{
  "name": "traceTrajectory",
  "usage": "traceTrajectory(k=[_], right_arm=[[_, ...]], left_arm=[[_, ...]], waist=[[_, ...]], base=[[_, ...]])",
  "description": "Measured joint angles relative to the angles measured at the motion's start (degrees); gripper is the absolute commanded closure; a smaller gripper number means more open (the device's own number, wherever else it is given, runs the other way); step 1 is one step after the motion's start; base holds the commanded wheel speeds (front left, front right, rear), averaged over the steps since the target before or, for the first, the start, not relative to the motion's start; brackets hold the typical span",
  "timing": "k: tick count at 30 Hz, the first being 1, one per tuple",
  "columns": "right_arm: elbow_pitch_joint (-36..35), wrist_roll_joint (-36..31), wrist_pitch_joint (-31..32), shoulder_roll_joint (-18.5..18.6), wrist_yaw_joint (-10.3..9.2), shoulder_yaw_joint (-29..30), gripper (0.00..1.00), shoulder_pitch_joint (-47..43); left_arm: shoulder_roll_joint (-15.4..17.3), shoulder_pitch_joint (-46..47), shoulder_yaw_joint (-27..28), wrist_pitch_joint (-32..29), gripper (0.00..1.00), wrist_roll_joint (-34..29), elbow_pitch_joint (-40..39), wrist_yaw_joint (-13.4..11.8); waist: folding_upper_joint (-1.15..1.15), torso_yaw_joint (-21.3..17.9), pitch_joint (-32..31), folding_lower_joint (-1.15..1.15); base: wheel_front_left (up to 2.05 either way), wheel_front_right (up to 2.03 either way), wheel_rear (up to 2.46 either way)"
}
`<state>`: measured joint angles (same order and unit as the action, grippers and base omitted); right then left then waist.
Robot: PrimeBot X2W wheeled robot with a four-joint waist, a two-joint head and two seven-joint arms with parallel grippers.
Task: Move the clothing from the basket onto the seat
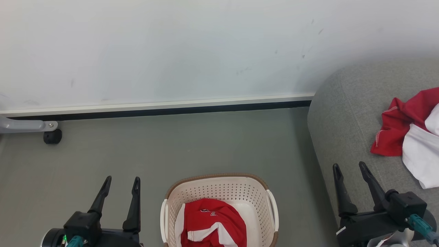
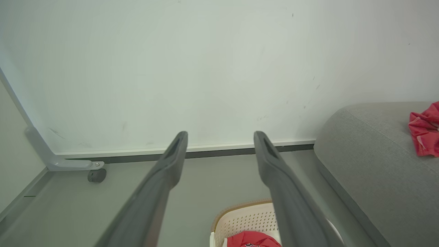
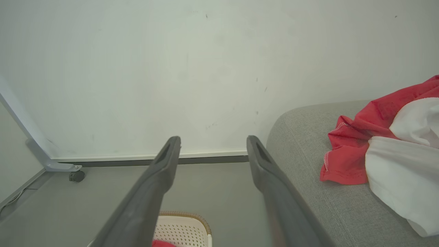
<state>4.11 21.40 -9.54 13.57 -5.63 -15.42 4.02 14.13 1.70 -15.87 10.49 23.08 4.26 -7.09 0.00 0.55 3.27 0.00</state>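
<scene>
The cream basket [image 1: 219, 187] with a brown rim stands on the floor at the bottom centre, and a red and white garment [image 1: 211, 223] lies in it. On the grey seat [image 1: 346, 113] at the right lies more clothing [image 1: 408, 133], red cloth and white cloth bunched together. My left gripper [image 1: 121, 183] is open and empty, left of the basket. My right gripper [image 1: 349, 168] is open and empty over the seat's front edge, left of the pile. The basket [image 2: 245, 219] and seat [image 2: 370, 154] show in the left wrist view, and the pile [image 3: 384, 151] on the seat [image 3: 308, 137] in the right.
A white wall [image 1: 171, 51] with a pale skirting board runs across the back. A grey metal leg with a black caster [image 1: 52, 136] stands at the far left by the wall. Grey floor [image 1: 205, 144] lies between the wall and the basket.
</scene>
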Motion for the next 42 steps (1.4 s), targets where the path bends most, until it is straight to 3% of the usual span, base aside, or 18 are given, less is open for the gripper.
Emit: traceTrajectory(k=[19, 33, 42], right_arm=[[-5.5, -0.7, 2.5, 0.0, -0.49, 0.5, 0.00, -0.4], [-10.5, -3.1, 4.4, -0.3, -0.93, 0.1, 0.00, 5.7], [-12.7, -4.2, 5.0, -2.1, -0.99, -1.6, 0.00, 10.4]], left_arm=[[-0.7, 0.0, 1.5, -0.9, 0.00, -2.6, -3.5, 0.0], [-0.5, 6.6, -0.1, -2.7, 0.00, -4.8, -4.8, 0.1], [-0.2, 12.7, -2.9, -4.4, 0.00, -6.2, -1.8, 2.3]], waist=[[0.00, 0.1, 3.8, 0.00], [0.00, -1.0, 13.3, 0.01], [0.01, -2.9, 20.6, 0.01]], base=[[0.00, 0.00, 0.00], [0.00, 0.00, 0.00], [0.00, 0.00, 0.00]])
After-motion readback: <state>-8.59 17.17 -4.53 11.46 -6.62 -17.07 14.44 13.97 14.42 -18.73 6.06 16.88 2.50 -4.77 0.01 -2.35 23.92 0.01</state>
